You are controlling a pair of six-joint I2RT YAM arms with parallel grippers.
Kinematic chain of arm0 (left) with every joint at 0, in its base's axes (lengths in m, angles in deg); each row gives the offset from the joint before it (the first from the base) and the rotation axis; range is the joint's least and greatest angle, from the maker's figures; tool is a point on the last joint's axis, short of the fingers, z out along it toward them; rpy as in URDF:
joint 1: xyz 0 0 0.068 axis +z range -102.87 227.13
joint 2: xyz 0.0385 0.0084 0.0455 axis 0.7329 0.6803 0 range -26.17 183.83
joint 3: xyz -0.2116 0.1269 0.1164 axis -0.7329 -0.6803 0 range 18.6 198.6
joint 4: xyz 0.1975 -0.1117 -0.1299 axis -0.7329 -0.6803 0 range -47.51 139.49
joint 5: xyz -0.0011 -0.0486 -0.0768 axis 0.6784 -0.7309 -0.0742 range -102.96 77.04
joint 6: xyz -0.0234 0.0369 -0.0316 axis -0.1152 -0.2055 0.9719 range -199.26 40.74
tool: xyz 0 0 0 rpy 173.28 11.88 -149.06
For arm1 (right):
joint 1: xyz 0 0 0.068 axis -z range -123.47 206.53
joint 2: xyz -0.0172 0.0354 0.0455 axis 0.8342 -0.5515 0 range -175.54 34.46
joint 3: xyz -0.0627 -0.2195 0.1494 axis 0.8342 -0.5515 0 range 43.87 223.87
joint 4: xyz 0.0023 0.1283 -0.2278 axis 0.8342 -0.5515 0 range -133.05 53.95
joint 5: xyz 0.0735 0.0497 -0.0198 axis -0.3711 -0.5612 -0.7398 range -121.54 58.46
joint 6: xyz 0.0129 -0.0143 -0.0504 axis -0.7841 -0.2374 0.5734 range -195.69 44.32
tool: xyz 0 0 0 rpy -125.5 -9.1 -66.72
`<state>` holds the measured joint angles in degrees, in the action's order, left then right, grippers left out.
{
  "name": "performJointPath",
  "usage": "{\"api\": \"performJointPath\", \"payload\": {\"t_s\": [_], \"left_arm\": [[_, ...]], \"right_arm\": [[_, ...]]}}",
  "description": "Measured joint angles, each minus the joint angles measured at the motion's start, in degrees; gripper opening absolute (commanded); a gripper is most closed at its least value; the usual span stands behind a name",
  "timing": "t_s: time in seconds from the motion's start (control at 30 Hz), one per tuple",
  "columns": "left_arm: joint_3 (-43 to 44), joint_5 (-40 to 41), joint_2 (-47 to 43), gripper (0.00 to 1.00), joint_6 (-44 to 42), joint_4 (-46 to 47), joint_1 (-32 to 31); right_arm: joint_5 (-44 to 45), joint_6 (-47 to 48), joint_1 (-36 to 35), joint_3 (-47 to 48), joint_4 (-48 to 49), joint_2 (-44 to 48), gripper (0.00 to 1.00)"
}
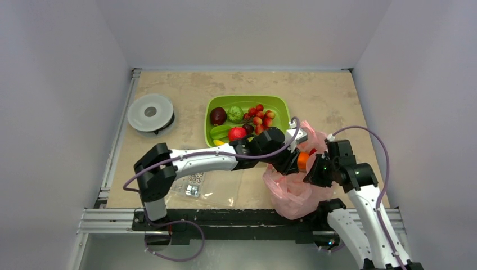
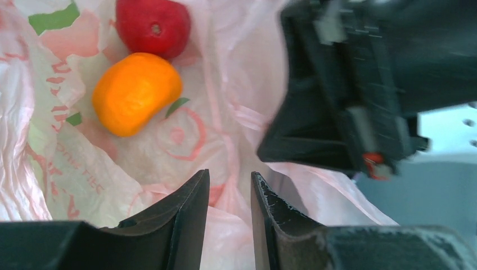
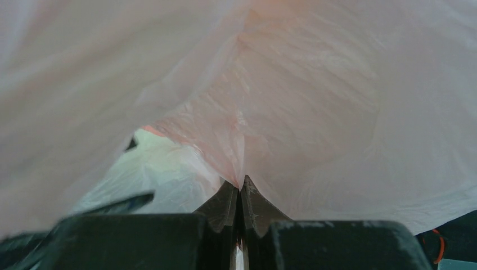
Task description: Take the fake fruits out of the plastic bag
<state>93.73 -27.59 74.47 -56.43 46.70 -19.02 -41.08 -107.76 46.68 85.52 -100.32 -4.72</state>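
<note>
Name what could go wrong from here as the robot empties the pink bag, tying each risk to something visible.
The left hand stands narrowly open over bare film of the plastic bag. The orange fruit and red fruit lie beyond it, so closing may pinch only film.
The right hand is shut on a thin fold of the bag; a tug could tear it or slip it free.
The hands sit close together and might collide.

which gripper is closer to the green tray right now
Left. The left gripper is at the mouth of the bag, just off the green tray's near corner; the right gripper pinches the bag farther from it, to the right.
</note>
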Motion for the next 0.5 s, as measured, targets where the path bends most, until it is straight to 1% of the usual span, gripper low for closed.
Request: {"api": "performJointPath", "payload": {"t_s": [0.07, 0.17, 0.33, 0.43, 0.5], "left_arm": [[2.03, 1.92, 2.80, 0.34, -0.26, -1.18, -0.04], [4.74, 4.76, 5.99, 0.47, -1.14, -2.45, -0.04], [8.28, 9.05, 9.92, 0.56, -1.38, -2.89, -0.04], [10.10, 11.69, 12.04, 0.68, -1.31, -2.89, -0.04], [10.84, 13.60, 13.40, 0.73, -1.03, -2.67, -0.09]], "right_arm": [[0.00, -0.17, 0.00, 0.00, 0.00, 0.59, 0.00], [0.02, -0.37, 0.00, 0.00, 0.02, 0.96, 0.00], [0.04, -0.59, 0.00, 0.00, 0.00, 1.84, 0.00], [0.22, -0.96, 0.00, 0.02, 0.00, 2.86, 0.00], [0.52, -1.09, 0.00, 0.09, 0.02, 3.17, 0.00]]}}
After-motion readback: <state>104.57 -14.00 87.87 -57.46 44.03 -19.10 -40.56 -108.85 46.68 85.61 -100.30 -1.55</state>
